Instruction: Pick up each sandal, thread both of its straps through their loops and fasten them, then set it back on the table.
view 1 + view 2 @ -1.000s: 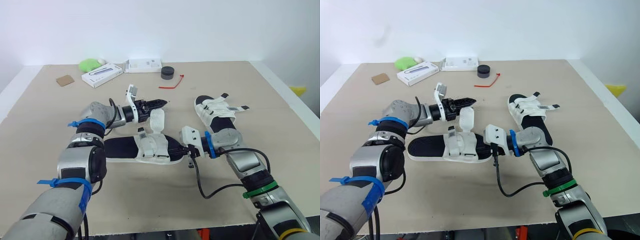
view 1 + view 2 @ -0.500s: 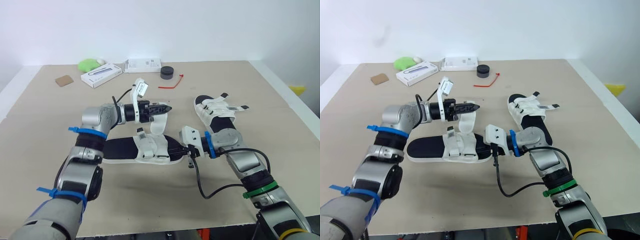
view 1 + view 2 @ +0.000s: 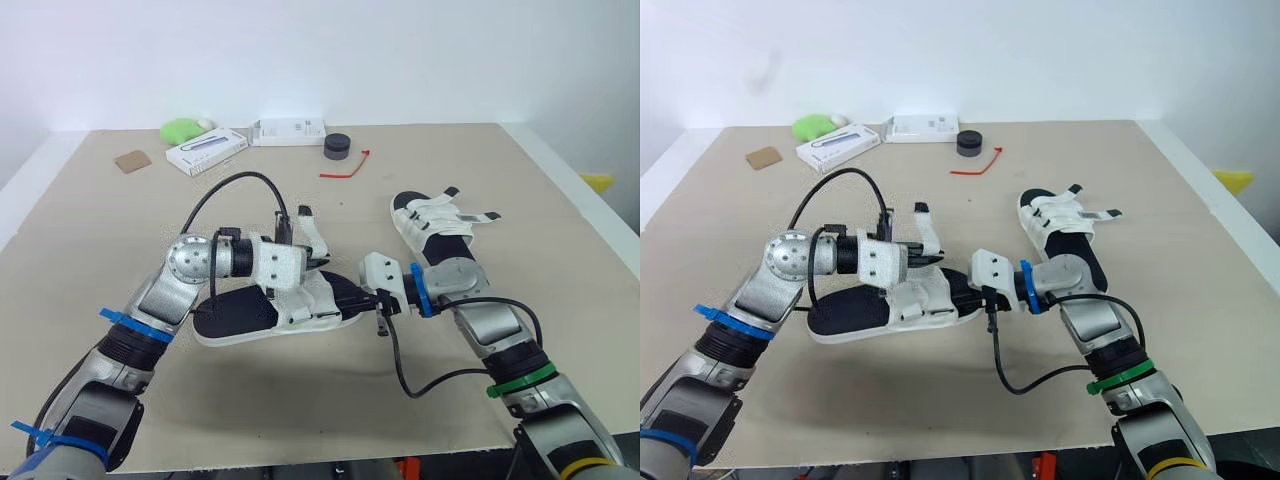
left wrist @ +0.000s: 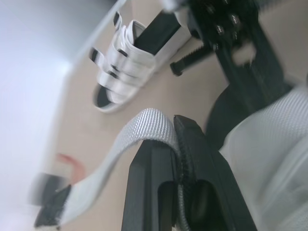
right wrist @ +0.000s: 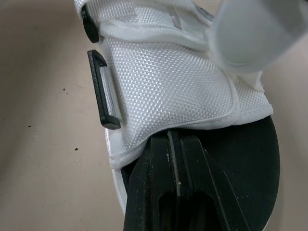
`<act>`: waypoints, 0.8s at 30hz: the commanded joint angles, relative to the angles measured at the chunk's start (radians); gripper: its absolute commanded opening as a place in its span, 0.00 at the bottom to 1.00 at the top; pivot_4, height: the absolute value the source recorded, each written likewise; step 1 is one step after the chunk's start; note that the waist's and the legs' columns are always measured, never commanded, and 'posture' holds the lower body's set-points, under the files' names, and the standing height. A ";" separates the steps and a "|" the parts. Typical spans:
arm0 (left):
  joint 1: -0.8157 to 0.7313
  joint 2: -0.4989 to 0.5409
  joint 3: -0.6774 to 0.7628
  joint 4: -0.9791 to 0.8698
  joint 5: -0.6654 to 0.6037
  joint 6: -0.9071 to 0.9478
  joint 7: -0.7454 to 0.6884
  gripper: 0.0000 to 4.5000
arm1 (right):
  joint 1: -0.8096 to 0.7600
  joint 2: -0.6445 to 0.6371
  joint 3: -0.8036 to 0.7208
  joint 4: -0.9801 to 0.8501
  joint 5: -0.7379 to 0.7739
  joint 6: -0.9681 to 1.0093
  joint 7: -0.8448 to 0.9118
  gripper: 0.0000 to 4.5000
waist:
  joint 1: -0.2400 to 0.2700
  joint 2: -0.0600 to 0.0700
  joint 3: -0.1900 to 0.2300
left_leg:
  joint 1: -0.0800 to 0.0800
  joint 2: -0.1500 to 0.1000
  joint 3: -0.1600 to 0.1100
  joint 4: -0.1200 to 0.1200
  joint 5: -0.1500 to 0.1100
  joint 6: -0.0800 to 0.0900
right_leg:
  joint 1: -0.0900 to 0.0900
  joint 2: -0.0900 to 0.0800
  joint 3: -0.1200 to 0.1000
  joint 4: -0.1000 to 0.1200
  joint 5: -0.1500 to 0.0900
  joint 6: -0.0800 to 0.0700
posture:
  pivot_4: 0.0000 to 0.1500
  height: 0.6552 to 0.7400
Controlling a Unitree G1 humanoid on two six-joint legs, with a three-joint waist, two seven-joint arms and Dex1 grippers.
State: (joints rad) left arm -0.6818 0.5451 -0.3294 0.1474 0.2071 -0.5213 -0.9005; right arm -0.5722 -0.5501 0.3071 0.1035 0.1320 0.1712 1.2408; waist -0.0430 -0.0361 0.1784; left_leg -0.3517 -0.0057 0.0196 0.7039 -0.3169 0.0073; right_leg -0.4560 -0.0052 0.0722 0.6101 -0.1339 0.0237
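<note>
While the near sandal point(image 3: 270, 305) lies mid-worktop point(image 3: 500, 170), its strap point(image 4: 144, 122) stands loose, clenched in the left end effector point(image 4: 168, 137). The right end effector point(image 5: 174, 139) is clamped on the sandal's end. Its loop point(image 5: 103, 103) is empty (threading seems barely begun). Just beside this sandal, the second sandal point(image 3: 437, 225) looks fastened.

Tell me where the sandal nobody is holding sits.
In the eye views, the free sandal lies on the table's right side, just beyond the right gripper, which pinches the other sandal.
</note>
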 commanded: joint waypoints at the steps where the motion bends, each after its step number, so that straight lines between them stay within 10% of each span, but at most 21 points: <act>1: -0.052 0.038 -0.018 0.065 0.186 -0.239 0.144 0.01 | -0.013 0.000 0.005 0.002 -0.004 -0.006 0.010 0.00 | 0.000 0.000 0.000 | 0.000 0.000 0.000 0.000 0.000 0.000 | 0.000 0.000 0.000 0.000 0.000 0.000 | 1.00 1.00; 13: -0.172 0.133 -0.078 0.122 0.827 -0.600 0.745 0.01 | -0.015 -0.006 0.003 0.004 -0.005 -0.007 0.017 0.00 | -0.001 0.000 0.000 | 0.000 0.000 0.002 0.000 -0.001 0.003 | 0.000 -0.002 0.000 0.000 0.001 -0.001 | 1.00 1.00; 24: -0.192 0.162 -0.091 0.168 0.803 -0.609 0.833 0.01 | -0.006 -0.009 0.004 -0.007 -0.003 -0.004 0.018 0.00 | -0.001 0.000 0.000 | 0.001 0.000 0.003 0.000 -0.001 0.004 | -0.001 -0.003 0.000 0.000 0.001 -0.001 | 1.00 1.00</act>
State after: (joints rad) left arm -0.8453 0.6954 -0.4240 0.3104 1.0474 -1.1349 -0.0668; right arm -0.5769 -0.5517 0.3089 0.1052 0.1308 0.1696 1.2506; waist -0.0444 -0.0361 0.1784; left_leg -0.3511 -0.0054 0.0231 0.7039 -0.3180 0.0110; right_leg -0.4571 -0.0082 0.0721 0.6103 -0.1325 0.0232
